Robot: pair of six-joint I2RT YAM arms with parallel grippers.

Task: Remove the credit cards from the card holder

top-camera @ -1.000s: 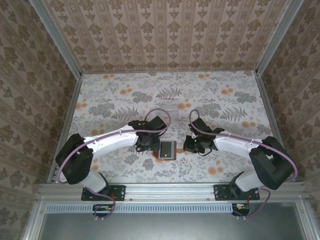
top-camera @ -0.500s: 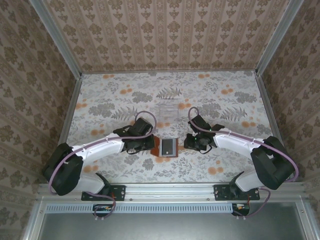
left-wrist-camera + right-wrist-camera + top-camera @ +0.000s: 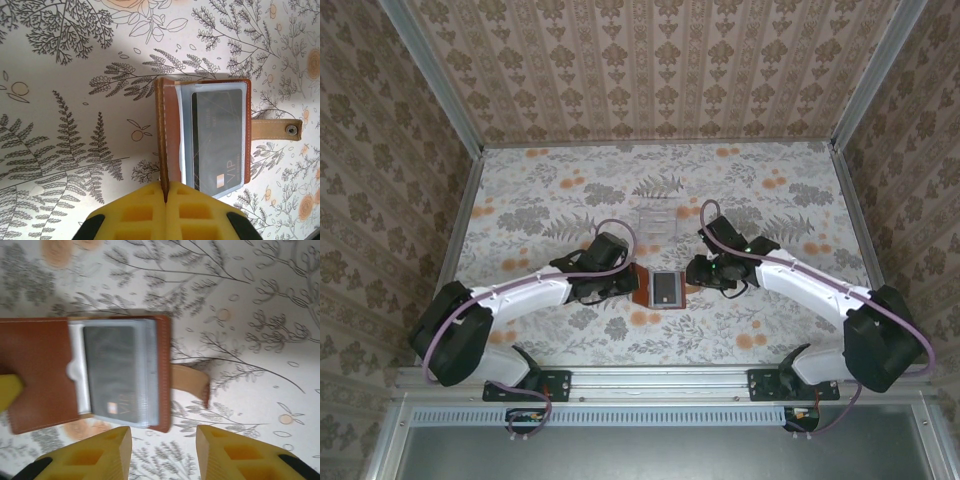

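Bright, even diffuse light; counter [image 3: 570, 190] well lit. Left wrist view sharp, faint soft shadow beside card holder [image 3: 169, 130]. Right wrist view blurred all over. Top view slightly soft.

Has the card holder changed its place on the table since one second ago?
Yes. In the top view, the card holder has slid a little away from the near edge and to the right, closer to the clear plastic tray.

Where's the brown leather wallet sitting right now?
In the top view, the reddish-brown leather bifold wallet lies open at centre, between the left gripper, shut on its left flap, and the open right gripper.
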